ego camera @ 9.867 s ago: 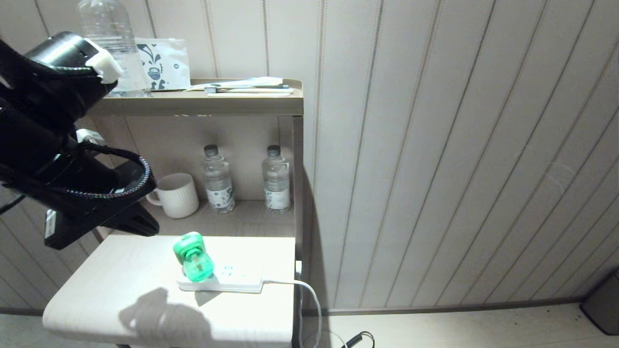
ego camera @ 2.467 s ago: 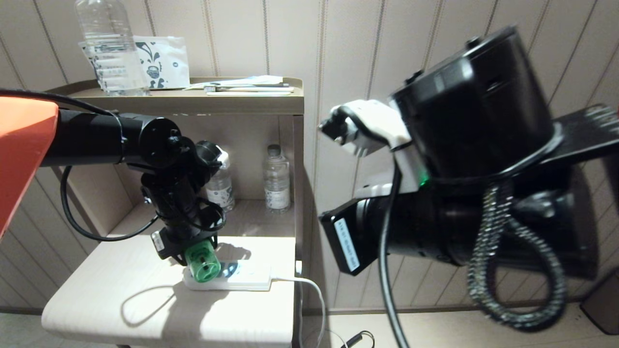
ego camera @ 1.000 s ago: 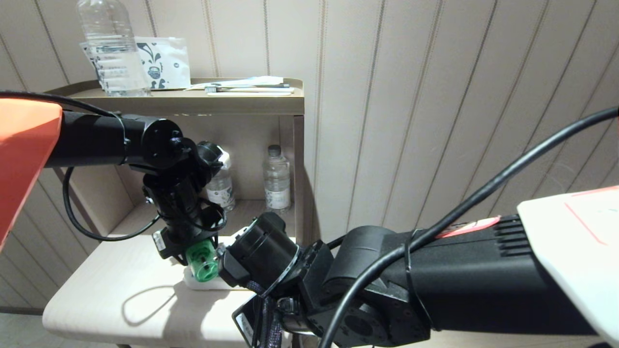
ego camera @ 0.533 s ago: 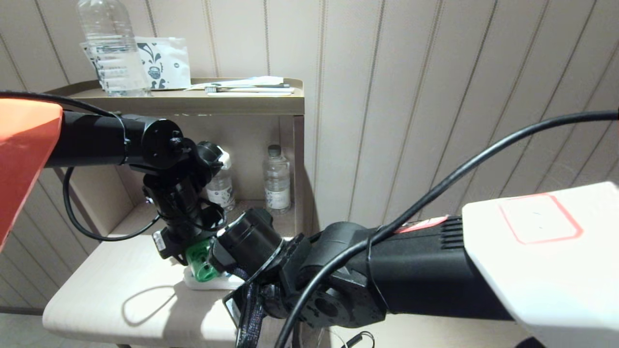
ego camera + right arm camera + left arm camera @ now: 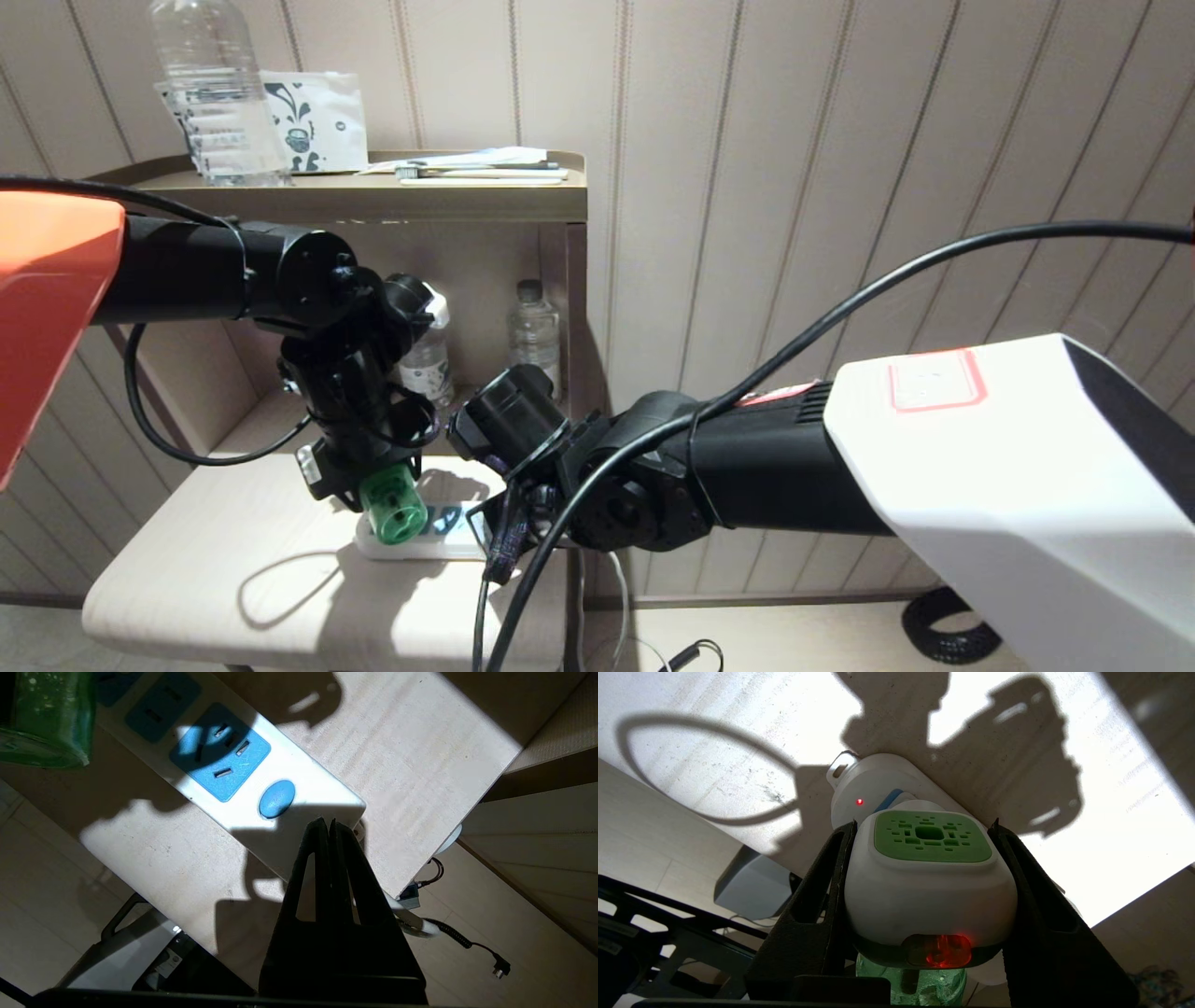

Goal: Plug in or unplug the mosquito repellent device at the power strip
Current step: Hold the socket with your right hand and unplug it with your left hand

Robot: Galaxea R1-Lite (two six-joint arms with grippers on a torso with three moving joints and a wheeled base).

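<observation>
The mosquito repellent device [image 5: 393, 504] sits at the end of the power strip [image 5: 439, 541] farthest from the cable, directly between the fingers of the left gripper [image 5: 924, 858]. Its long axis lies tilted, roughly across the strip: the translucent green bottle end points out from under the gripper toward the head camera, while the white head with its green vented face [image 5: 931, 835] looks up into the left wrist camera. A red lamp glows on the head's edge nearest that camera, and a small red dot shows on the strip beyond it.

The left gripper comes down from above, its two black fingers [image 5: 822, 891] about half spread and pressed against opposite flanks of the white head, clamped on it.

The right gripper [image 5: 329, 828] hangs just over the cable end of the strip, beside the round blue button [image 5: 277, 798], its fingers pressed together and holding nothing. The device lies beyond its fingertips, past the blue sockets [image 5: 219, 751]. Whether the fingertips touch the strip cannot be told.
</observation>
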